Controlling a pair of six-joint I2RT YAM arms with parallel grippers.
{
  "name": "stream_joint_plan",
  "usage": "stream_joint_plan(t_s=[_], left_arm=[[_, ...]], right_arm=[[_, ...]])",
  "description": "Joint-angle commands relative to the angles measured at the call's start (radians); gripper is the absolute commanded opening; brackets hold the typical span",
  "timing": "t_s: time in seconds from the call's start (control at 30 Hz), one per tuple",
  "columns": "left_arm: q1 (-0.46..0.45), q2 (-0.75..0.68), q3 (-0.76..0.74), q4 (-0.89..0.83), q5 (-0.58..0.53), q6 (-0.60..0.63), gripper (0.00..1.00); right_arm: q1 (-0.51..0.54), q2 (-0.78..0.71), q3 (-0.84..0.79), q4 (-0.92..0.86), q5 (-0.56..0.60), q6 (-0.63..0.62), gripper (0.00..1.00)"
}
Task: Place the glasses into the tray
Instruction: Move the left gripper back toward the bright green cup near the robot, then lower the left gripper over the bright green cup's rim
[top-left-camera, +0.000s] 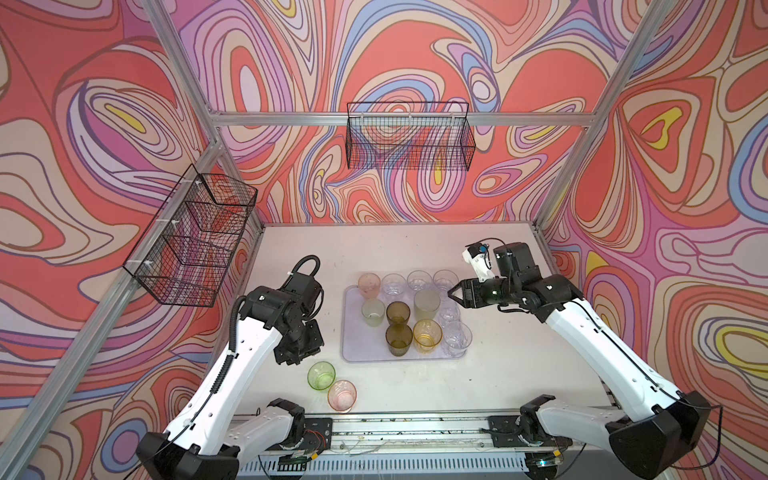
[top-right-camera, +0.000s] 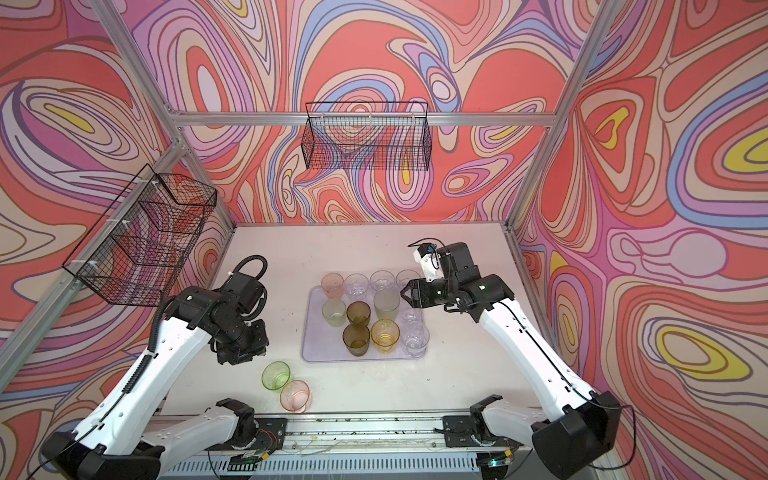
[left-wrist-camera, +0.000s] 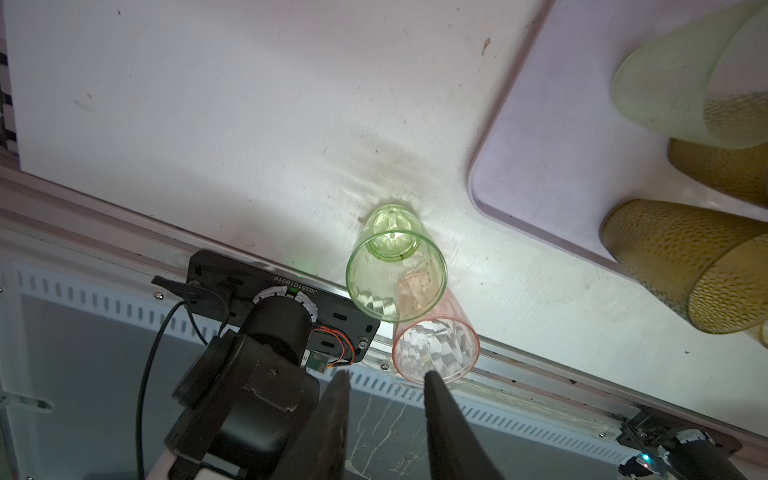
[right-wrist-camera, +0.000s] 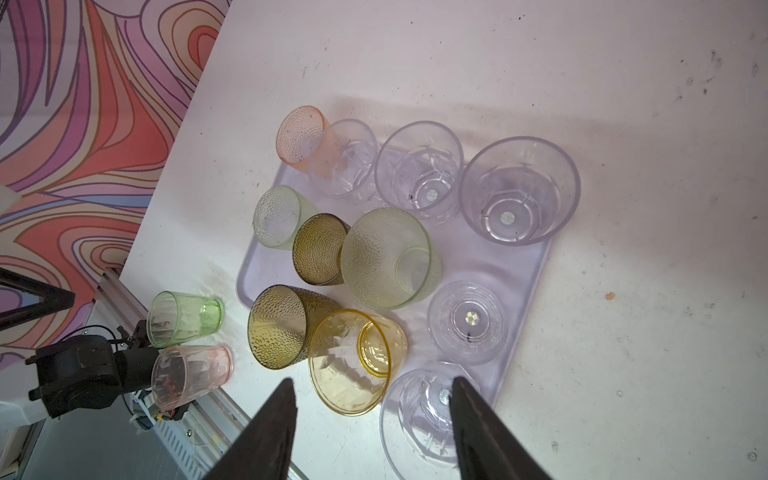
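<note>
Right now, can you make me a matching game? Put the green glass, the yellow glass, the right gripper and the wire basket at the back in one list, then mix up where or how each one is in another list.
Things:
1. green glass
2. yellow glass
3. right gripper
4. back wire basket

Place or state:
A. hanging up above the far edge of the table
B. standing in the tray
C. open, holding nothing
D. on the table, outside the tray

Pairs: 1-D, 2-B, 3-C, 4-A
</note>
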Motion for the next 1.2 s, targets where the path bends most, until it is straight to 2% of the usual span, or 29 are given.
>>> stream_joint_plan(t_s=[0.0, 0.37, 0.9, 1.17], left_arm=[[0.008, -0.03, -0.049, -0.034, 0.026, -0.075, 0.35], [0.014, -0.138, -0.273, 0.099, 0.13, -0.18, 0.37], [0.06, -0.195, -0.437, 0.192, 0.128, -0.238, 0.37], [0.081, -0.189, -0.473, 0.231, 0.115, -0.243, 0.37]], right_arm=[[-0.003, -0.021, -0.012, 0.02, -0.009, 0.0, 0.6], [-0.004, -0.022, -0.009, 0.012, -0.006, -0.006, 0.6], [-0.002, -0.009, -0.003, 0.009, -0.005, -0.009, 0.6], [-0.002, -0.008, 0.002, 0.002, -0.003, -0.011, 0.6]])
